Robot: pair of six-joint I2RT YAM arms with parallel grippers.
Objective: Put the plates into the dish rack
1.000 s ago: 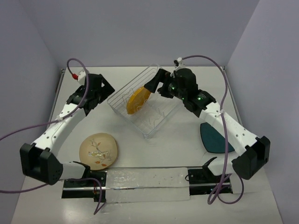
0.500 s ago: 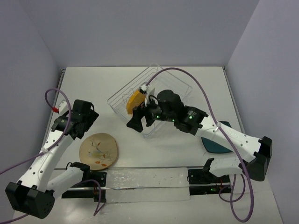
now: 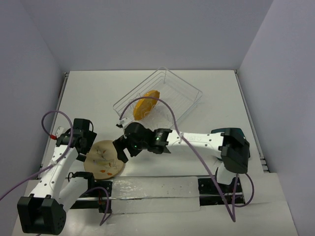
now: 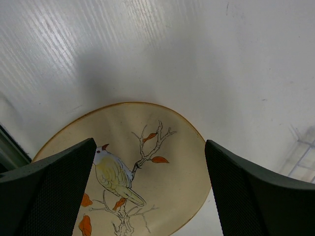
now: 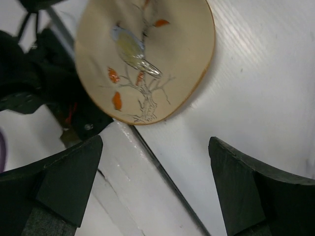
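The beige plate (image 3: 102, 158) with a bird drawing lies flat on the table at the front left. My left gripper (image 3: 90, 147) is open over its left rim; in the left wrist view the plate (image 4: 147, 191) fills the gap between the spread fingers of the gripper (image 4: 149, 143). My right gripper (image 3: 119, 151) is open at the plate's right rim; in the right wrist view the plate (image 5: 147, 54) lies just beyond the gripper (image 5: 155, 140). The orange-yellow plate (image 3: 146, 104) stands on edge in the dish rack (image 3: 184, 93). The teal plate (image 3: 227, 131) is mostly hidden under my right arm.
A clear plastic strip on a metal rail (image 3: 152, 192) runs along the near table edge, close to the beige plate; it also shows in the right wrist view (image 5: 147, 162). Walls close the table at back and sides. A rack corner (image 4: 300, 162) shows at the left wrist view's right.
Both arms have swung from beside the rack down to the beige plate, left gripper to its left rim, right gripper to its right rim. The orange-yellow plate stays in the rack.
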